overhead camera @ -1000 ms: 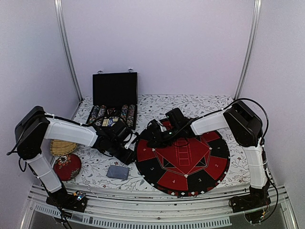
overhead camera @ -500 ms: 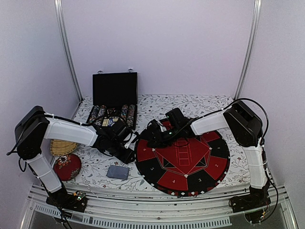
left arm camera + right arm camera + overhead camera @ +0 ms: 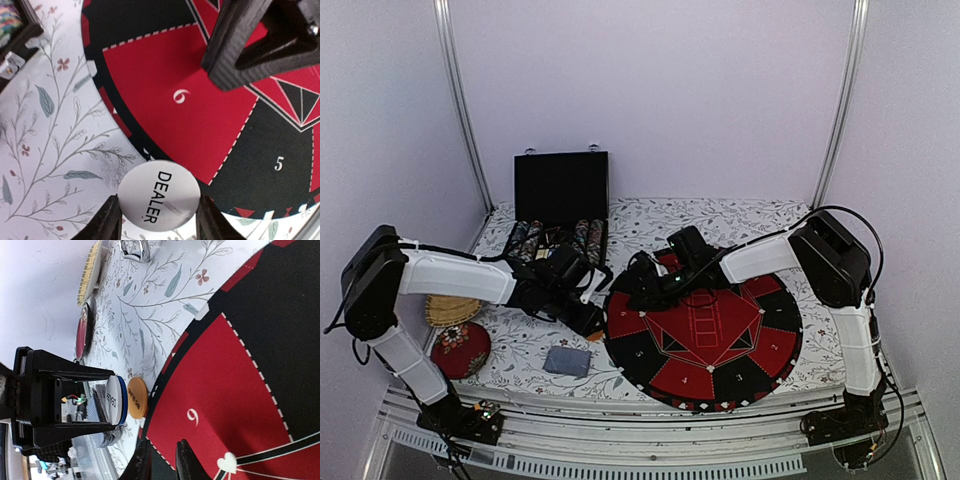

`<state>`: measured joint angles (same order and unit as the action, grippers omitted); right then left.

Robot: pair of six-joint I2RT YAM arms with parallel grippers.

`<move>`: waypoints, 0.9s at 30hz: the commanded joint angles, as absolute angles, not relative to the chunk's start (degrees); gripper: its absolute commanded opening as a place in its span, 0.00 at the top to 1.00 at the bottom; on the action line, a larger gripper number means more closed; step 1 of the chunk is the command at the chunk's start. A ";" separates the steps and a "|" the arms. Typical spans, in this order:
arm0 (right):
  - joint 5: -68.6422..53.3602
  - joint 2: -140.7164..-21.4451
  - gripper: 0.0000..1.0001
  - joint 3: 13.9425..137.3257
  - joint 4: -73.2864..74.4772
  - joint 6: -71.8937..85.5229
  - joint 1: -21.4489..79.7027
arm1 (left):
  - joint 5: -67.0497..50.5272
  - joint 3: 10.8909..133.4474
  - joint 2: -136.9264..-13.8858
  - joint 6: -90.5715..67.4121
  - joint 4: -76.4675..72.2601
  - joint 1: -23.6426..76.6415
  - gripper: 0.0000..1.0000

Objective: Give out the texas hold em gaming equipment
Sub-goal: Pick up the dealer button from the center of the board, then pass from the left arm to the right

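The left end effector (image 3: 157, 206) is clamped on the DEALER button (image 3: 159, 192), with a finger on each side of its rim, at the mat (image 3: 150, 75) edge by sector 6, over the counter's floral cloth (image 3: 60, 150). The button is a smooth, stiff white disc, probably light and slick plastic, so a grip across the rim suits it. It would likely skid if pinched off-centre. From the right wrist a blue edge shows behind it, and an orange button (image 3: 136, 397) sits just beside it. The mat looks like flat printed felt. The right end effector (image 3: 162, 450) hangs over the mat, its jaws narrow with nothing visible between them.
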<state>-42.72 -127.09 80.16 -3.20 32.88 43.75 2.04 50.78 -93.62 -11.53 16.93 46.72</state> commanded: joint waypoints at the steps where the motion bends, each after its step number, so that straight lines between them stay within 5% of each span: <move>1: -46.14 -126.78 0.77 81.74 -5.54 34.39 44.19 | 1.72 50.55 -91.35 -9.65 14.84 47.27 0.62; 27: -56.42 -138.63 0.61 89.43 -17.34 45.78 47.47 | 1.79 49.81 -90.47 -8.49 11.36 48.24 0.63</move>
